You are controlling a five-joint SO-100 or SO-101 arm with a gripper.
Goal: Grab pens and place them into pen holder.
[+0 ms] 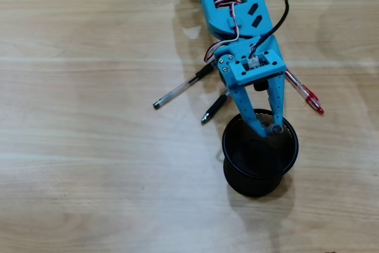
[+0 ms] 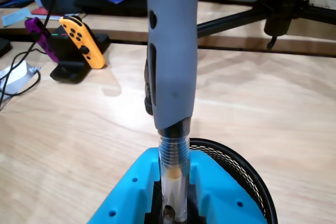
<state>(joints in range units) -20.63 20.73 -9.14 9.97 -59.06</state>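
While the overhead view looks straight down on the wooden desk (image 1: 71, 87), the blue arm (image 1: 234, 4) reaches from the top edge toward the lower right, and its end effector (image 1: 267, 130) hangs over the rim of the black mesh holder (image 1: 234, 173). Its two fingers narrow to a point above the holder's mouth, where a small grey tip shows between them. Three pens lie on the desk above the holder. A clear pen with a black cap (image 1: 180, 90) lies slanted to the left of the arm. A black pen (image 1: 214, 109) lies just beside the holder's upper left rim, partly under the end effector. A red pen (image 1: 305, 94) lies to the right, its upper end hidden beneath the wrist.

Seen from the wrist view, the end effector (image 2: 174, 182) is pinching a pen with a grey grip (image 2: 173, 56), which stands upright in the middle of the picture; its clear threaded barrel sits clamped between the blue fingers (image 2: 215, 192). Right behind the fingers, the holder (image 2: 247, 177) shows part of its mesh rim, at the lower right. Far across the desk (image 2: 273, 103), at the upper left, an orange controller (image 2: 81, 38) and a purple one (image 2: 39, 35) stand in a dock.
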